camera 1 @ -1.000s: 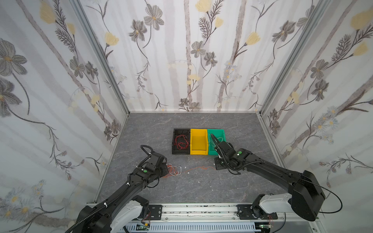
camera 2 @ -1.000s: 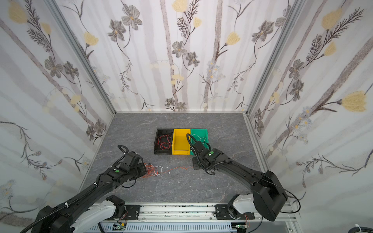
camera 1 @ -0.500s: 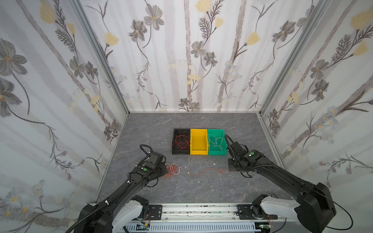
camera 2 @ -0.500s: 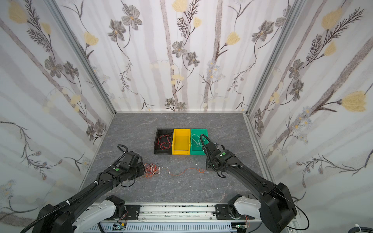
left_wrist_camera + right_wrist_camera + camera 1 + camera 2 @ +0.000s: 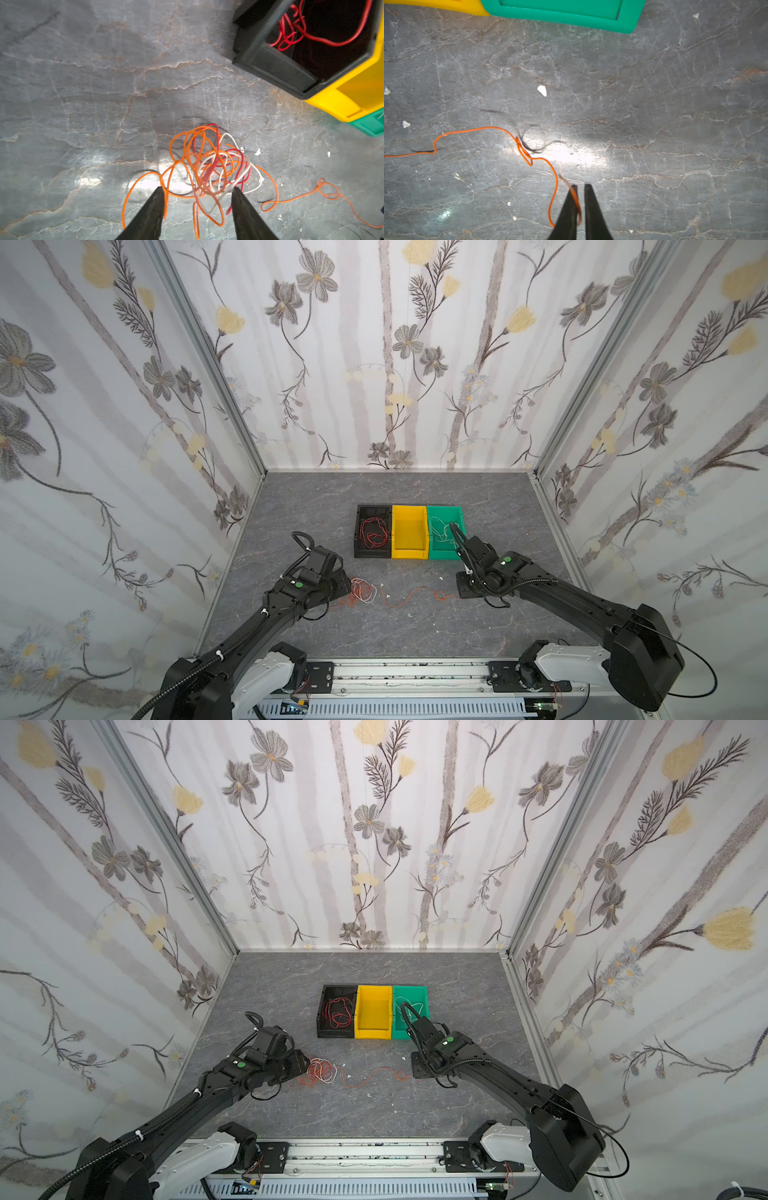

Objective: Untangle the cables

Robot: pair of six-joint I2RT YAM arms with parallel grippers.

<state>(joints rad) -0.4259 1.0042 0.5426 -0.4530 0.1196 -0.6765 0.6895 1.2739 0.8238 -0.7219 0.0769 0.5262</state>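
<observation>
Grip is loosening at both ends of the job. Left gripper (image 5: 197, 190) is standing with its jaws well apart, straddling the knot of thin orange, red and white cables (image 5: 209, 166) and pinching nothing, where a second ago it was nearly shut. Right gripper (image 5: 581, 185), clamped until a moment ago, is parting by a sliver. The blurred tip of the single orange strand (image 5: 477, 129) is lying against one finger, seemingly slipping free rather than being held. By my reading, one pull is finishing: the strand is drawn out, yet its other end is still sitting in the knot. That knot is lying on the grey marbled tabletop (image 5: 374, 635), nearer the robot than the yellow plastic bin (image 5: 409, 554) and toward its left-arm side. The strand is running lengthwise roughly parallel to that bin's front wall, tip pointing toward the right-arm side.
</observation>
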